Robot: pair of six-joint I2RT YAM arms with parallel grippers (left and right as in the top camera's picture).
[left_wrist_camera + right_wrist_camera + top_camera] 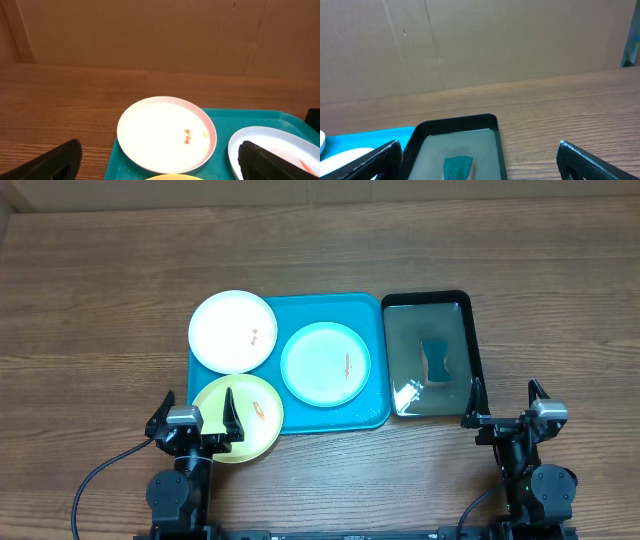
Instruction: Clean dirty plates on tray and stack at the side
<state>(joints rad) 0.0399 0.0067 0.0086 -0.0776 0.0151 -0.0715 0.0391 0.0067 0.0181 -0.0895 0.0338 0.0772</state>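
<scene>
You've got the whole wooden table [100, 270] to work with: wide bare wood to the left, to the right and behind. That's your room for the stack.

The teal-blue tray [335, 420] sits centre, with the black tray [470, 330] just beside its right edge. That's a tight seam, so don't drag anything across it.

Now the plates. The white plate [232, 330] hangs over the tray's far-left corner, the yellow-green plate [250, 425] hangs over the near-left corner onto the table, and the cyan plate [325, 363] lies fully inside the rim. The two overhanging ones are your risk: I reckon pressing down on the outer edge could tip or skate them off the rim.

Your left gripper [198, 398] is spread wide and empty, one finger right over the yellow-green plate, so a careless drop clips it. Your right gripper [505, 390] is also wide and empty, near the black tray's front corner.

The teal pad [436, 360] lies in the black tray; whether there's liquid around it, I can't tell. If there is, expect drips.

Each plate shows orange smears [347, 363], and they're small and easy to miss.
</scene>
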